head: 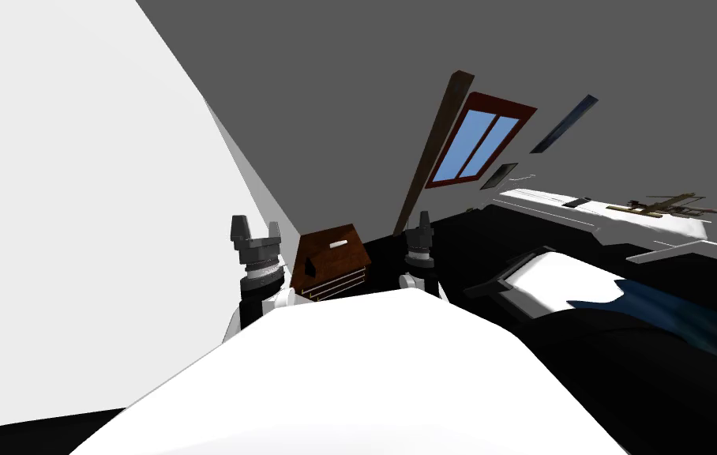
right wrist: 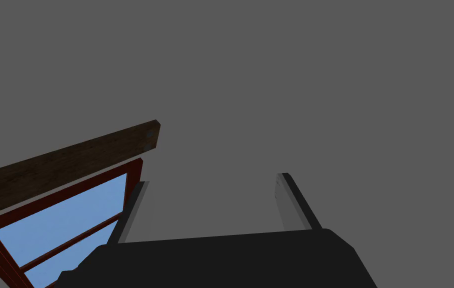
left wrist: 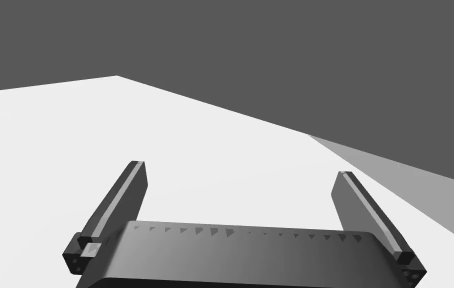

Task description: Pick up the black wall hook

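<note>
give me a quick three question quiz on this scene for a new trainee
1. True or false: the left gripper is shut on something.
2. In the head view, what stands between the left gripper and the right gripper? A) a brown cabinet B) a green bin C) a blue chair
3. Fill in: the window has a ___ frame.
Key: 1 false; 2 A; 3 red.

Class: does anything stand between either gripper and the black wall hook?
I cannot tell where the hook is, so I cannot judge. The left gripper and right gripper are both open and hold nothing. A brown cabinet stands ahead between them.
</note>
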{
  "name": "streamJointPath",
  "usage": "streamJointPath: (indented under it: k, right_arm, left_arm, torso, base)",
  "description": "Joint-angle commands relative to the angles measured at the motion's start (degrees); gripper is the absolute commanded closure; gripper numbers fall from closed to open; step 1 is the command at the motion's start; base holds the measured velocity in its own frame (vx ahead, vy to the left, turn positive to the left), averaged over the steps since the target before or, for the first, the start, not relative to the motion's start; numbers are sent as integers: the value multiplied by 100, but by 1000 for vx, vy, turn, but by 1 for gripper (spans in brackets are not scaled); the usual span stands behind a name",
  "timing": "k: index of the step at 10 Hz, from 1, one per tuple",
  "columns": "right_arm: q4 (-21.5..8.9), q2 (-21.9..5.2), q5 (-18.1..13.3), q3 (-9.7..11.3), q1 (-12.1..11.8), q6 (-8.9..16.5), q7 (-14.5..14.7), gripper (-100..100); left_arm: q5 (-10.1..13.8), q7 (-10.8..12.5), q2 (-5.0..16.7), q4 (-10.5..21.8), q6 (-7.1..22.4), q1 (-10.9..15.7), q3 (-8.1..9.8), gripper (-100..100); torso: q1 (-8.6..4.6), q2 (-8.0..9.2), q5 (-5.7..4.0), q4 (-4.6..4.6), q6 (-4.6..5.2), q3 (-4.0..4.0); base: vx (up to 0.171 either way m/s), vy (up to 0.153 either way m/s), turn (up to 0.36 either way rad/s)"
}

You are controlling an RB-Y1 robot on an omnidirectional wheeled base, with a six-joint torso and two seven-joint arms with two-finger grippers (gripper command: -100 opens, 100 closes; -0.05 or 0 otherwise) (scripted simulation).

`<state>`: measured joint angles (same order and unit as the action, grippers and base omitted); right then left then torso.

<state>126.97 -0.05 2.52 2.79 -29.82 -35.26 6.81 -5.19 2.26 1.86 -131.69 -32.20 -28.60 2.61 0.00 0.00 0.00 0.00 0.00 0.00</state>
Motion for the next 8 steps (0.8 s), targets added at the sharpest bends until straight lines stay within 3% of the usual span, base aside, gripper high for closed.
streamJointPath:
  k: [1,8]
  right_arm:
    - [0,0,0,0,0,0,0,0]
    - [0,0,0,0,0,0,0,0]
  left_arm:
    - [-2,-38,151,241,102,-3,-43,-100]
    - [-29,-229,749,1395,602,27,-255,-100]
  torso:
    - [0,0,0,0,0,0]
    - [-11,8,-2,2,1,5]
  base:
    - [-18,-8,-33]
    - [-26,-30,-46]
